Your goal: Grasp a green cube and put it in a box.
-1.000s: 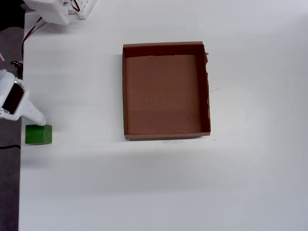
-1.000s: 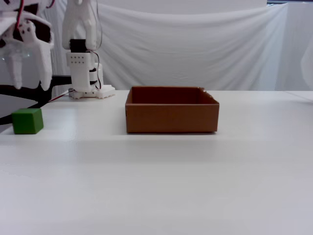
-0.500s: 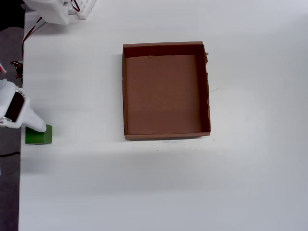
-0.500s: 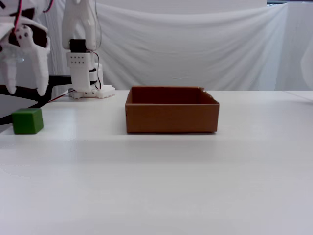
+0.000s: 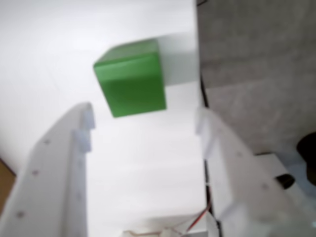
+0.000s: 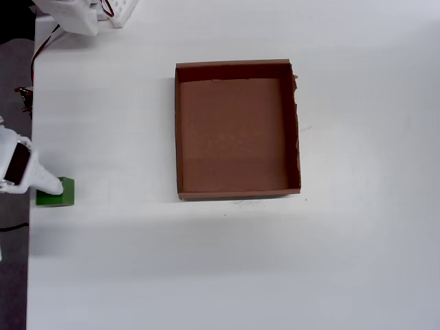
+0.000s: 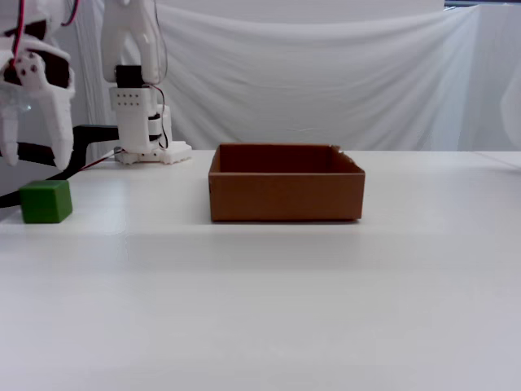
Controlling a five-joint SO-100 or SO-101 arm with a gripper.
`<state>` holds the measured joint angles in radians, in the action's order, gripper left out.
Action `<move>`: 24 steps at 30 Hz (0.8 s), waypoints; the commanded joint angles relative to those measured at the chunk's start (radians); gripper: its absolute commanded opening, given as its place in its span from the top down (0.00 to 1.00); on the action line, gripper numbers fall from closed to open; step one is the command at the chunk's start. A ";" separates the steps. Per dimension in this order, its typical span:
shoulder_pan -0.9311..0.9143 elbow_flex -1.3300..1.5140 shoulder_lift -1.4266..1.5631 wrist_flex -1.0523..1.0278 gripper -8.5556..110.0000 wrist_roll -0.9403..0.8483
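Wrist view: I see the gripper [image 5: 145, 126] part open, empty, the green cube [image 5: 131, 79] just beyond its fingertips. Overhead view: cube [image 6: 55, 194] at the table's [image 6: 206, 275] left edge (partly under one finger), well apart from the cardboard box [image 6: 178, 130]. Fixed view: gripper [image 7: 37, 156] hangs above cube [image 7: 45, 201].

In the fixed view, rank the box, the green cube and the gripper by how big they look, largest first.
1. The box.
2. The gripper, though it is cut off at the frame edge, so its rank is unsure.
3. The green cube.
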<state>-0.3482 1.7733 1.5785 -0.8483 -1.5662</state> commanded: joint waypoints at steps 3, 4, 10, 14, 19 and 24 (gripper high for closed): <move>0.014 -0.066 -0.008 0.018 0.70 -0.026; 0.017 -0.064 -0.014 0.020 0.70 -0.026; 0.037 -0.063 -0.044 0.046 0.70 -0.028; 0.051 -0.080 -0.080 0.048 0.70 -0.028; 0.057 -0.087 -0.109 0.057 0.70 -0.028; 0.061 -0.086 -0.123 0.063 0.70 -0.026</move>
<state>-0.2976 1.7365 1.4465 -0.8007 -1.5662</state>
